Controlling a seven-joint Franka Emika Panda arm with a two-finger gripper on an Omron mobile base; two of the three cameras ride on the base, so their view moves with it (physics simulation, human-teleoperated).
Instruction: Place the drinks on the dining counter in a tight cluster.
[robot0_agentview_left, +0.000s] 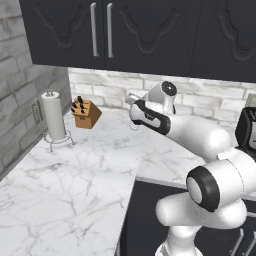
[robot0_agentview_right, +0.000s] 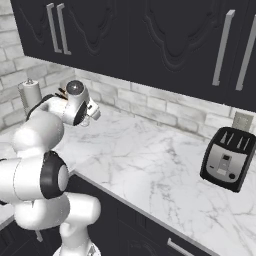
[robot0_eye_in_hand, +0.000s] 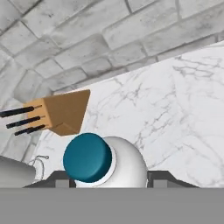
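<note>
A water bottle (robot0_eye_in_hand: 124, 168) with a teal cap (robot0_eye_in_hand: 87, 156) and a pale rounded shoulder sits between my gripper's (robot0_eye_in_hand: 111, 180) two dark fingertips (robot0_eye_in_hand: 162, 178); the gripper is shut on it. In the base views my hand (robot0_agentview_right: 91, 109) hangs over the back of the L-shaped marble worktop (robot0_agentview_left: 75, 175), just right of the knife block, and the bottle shows faintly beneath it (robot0_agentview_right: 85, 121). I cannot tell whether the bottle touches the worktop. The dining counter is out of view.
A wooden knife block (robot0_agentview_left: 86, 113) and a paper-towel roll (robot0_agentview_left: 53, 116) stand in the worktop's back-left corner. A dark toaster (robot0_agentview_right: 227, 157) sits at the far right. Dark wall cabinets (robot0_agentview_left: 125, 30) hang low over the brick backsplash.
</note>
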